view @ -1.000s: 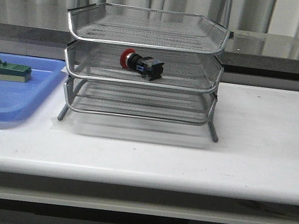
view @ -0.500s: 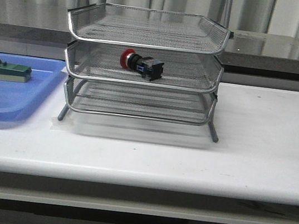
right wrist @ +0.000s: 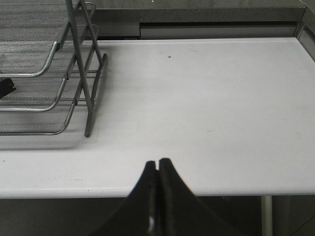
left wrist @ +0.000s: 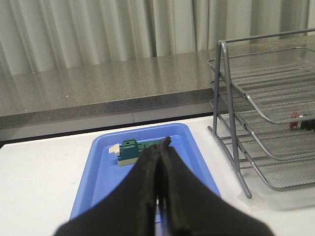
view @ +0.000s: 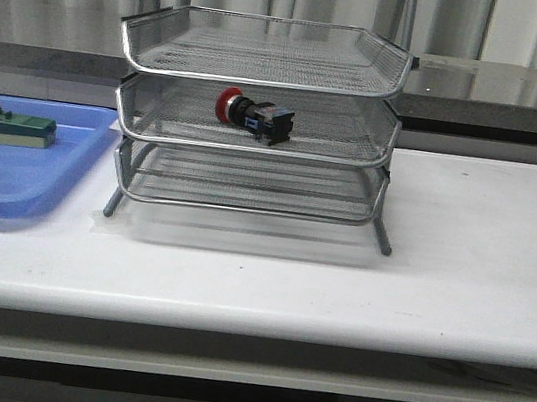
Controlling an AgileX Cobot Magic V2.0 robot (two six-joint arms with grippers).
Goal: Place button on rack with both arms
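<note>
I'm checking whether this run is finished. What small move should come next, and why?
Probably none beyond keeping both arms parked. The button already lies on its side in the middle tier of the rack, untouched. The left tool and right tool are both shut, empty and pulled back clear of the rack.

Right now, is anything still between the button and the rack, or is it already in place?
Nothing visible stands between them: the button already lies on its side in the middle tier of the rack. Both grippers, left and right, are shut, empty and apart from it.
</note>
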